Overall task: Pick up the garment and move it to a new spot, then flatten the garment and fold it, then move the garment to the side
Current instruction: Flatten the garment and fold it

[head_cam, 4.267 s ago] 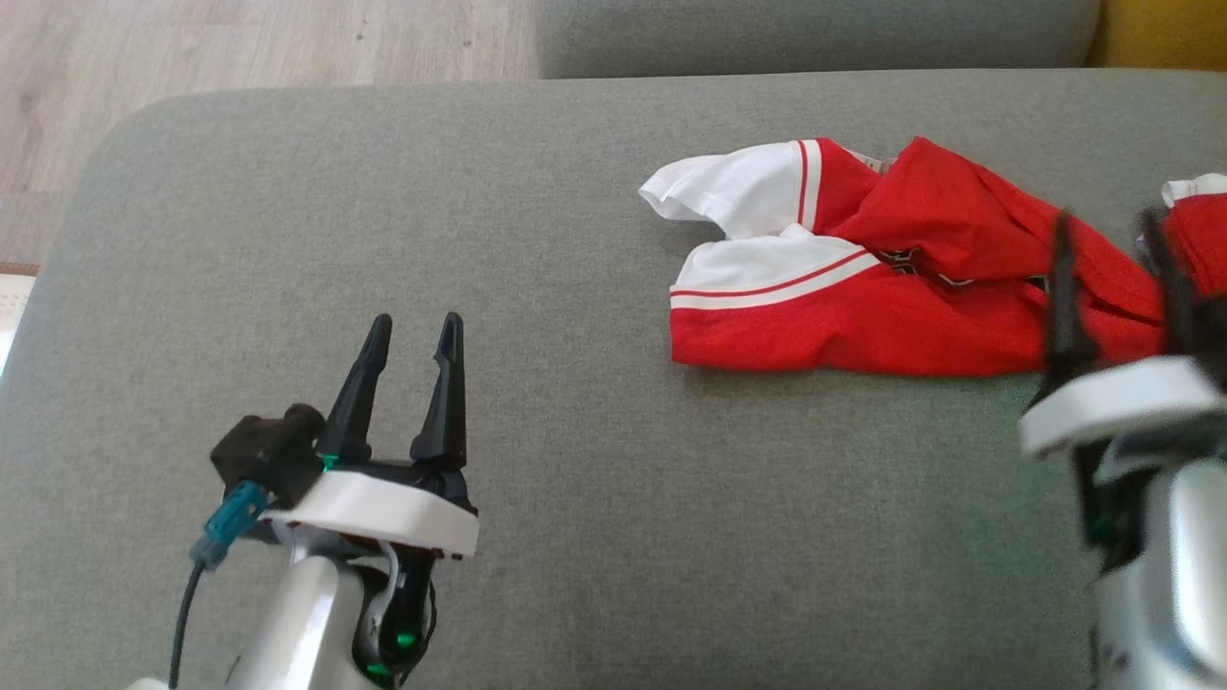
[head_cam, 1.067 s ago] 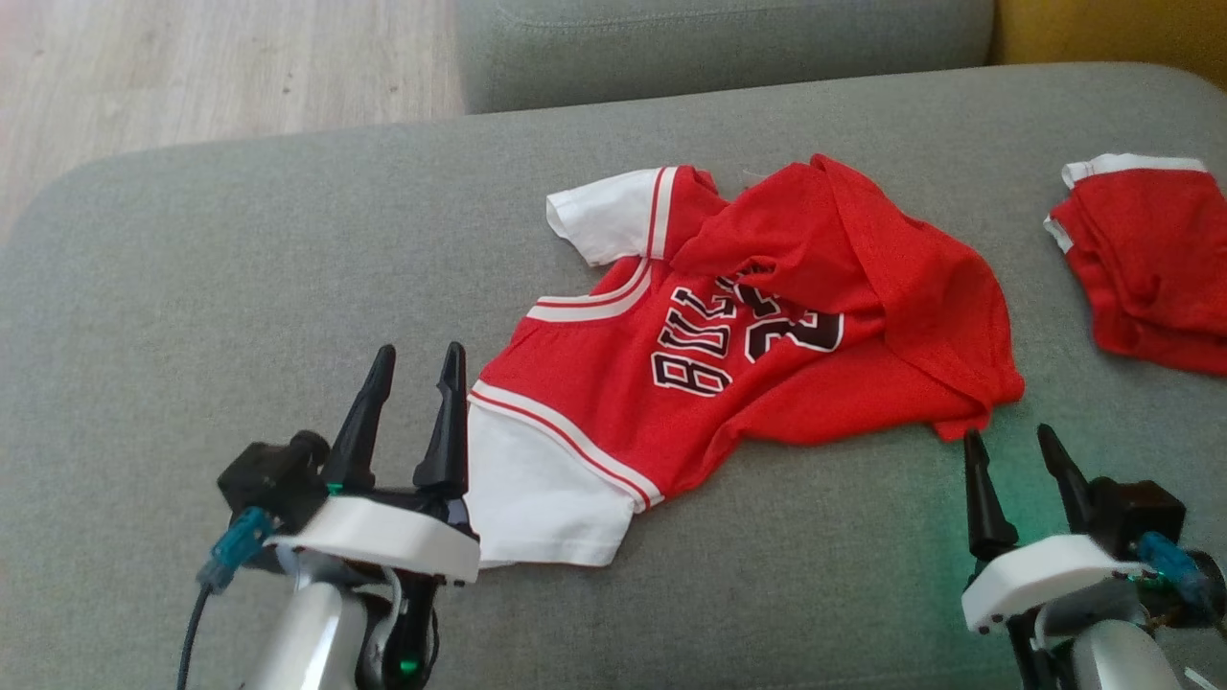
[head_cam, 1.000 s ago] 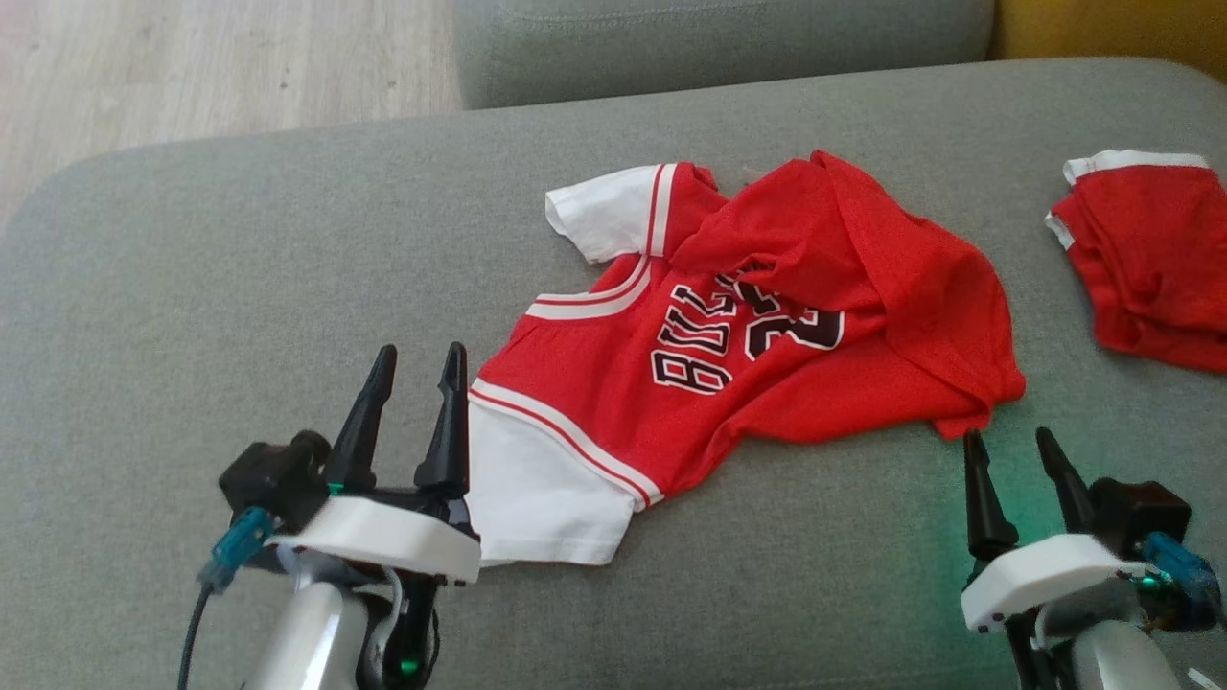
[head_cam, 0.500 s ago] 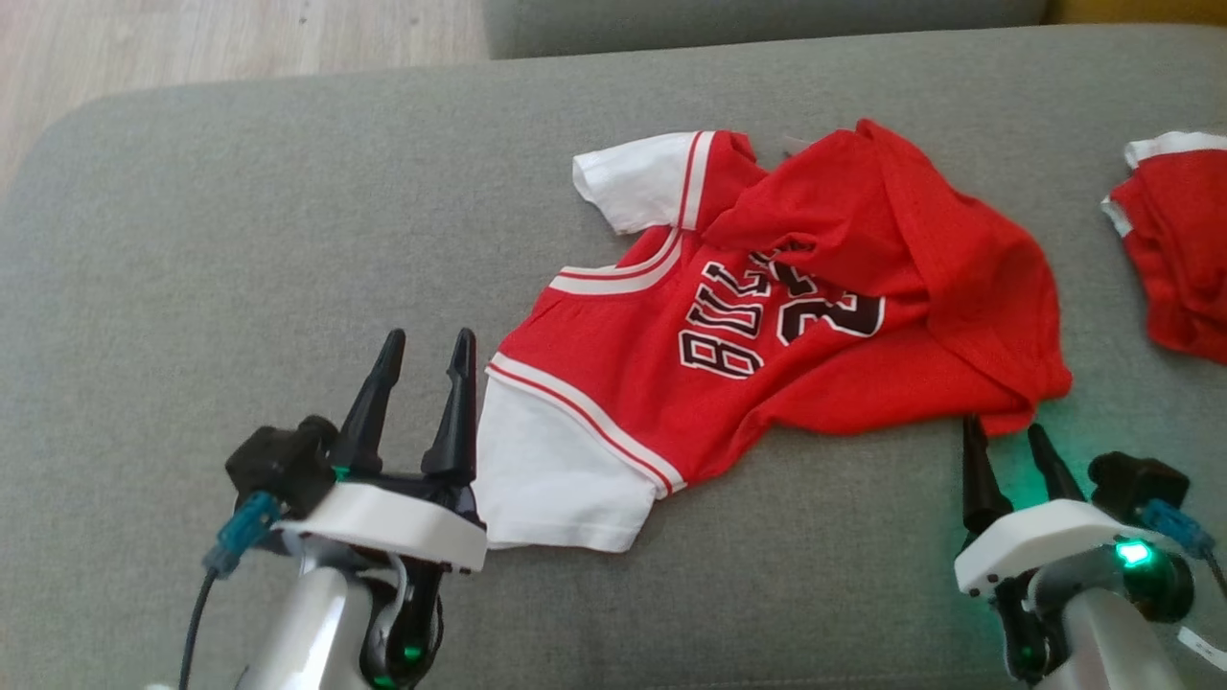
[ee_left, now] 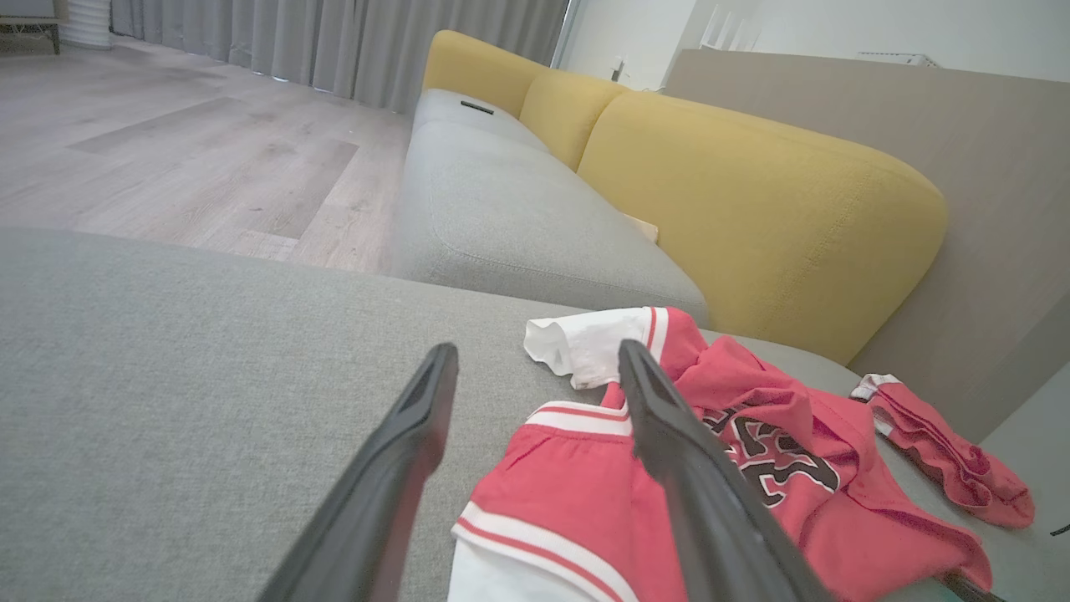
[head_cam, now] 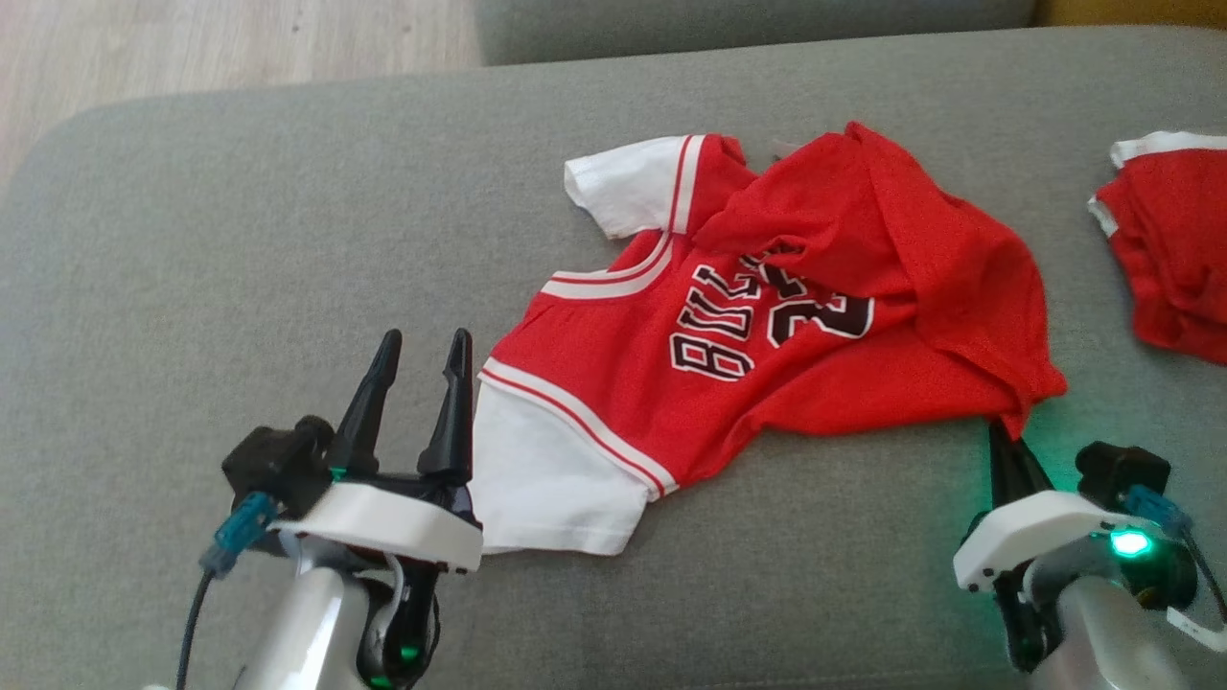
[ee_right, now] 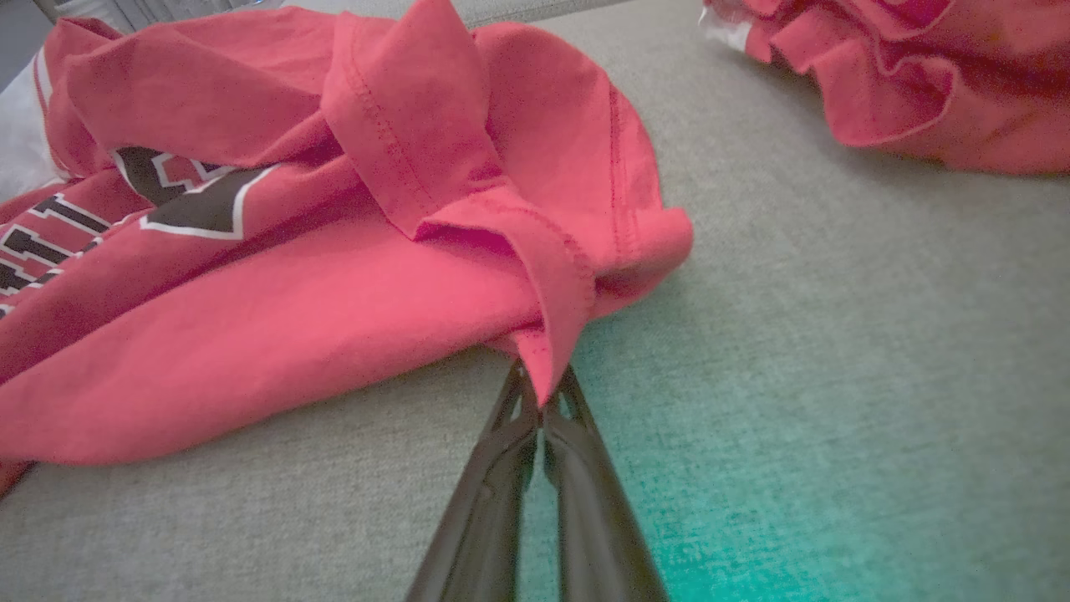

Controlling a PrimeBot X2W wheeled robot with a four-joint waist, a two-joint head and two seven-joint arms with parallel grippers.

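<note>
The red and white jersey [head_cam: 767, 316] lies rumpled in the middle of the grey cushion [head_cam: 240, 240]. Its near right corner is pinched between the closed fingers of the right gripper [head_cam: 1005, 436]. The left gripper [head_cam: 424, 340] stands open just beside the jersey's near left edge. Another red garment [head_cam: 1169, 259] lies apart at the far right.

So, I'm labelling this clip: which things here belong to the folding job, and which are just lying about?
In the job:
- jersey
- right gripper, shut on the jersey's hem corner
- left gripper, open beside the white sleeve

Lying about:
- second red garment
- yellow backrest
- wood floor
</note>
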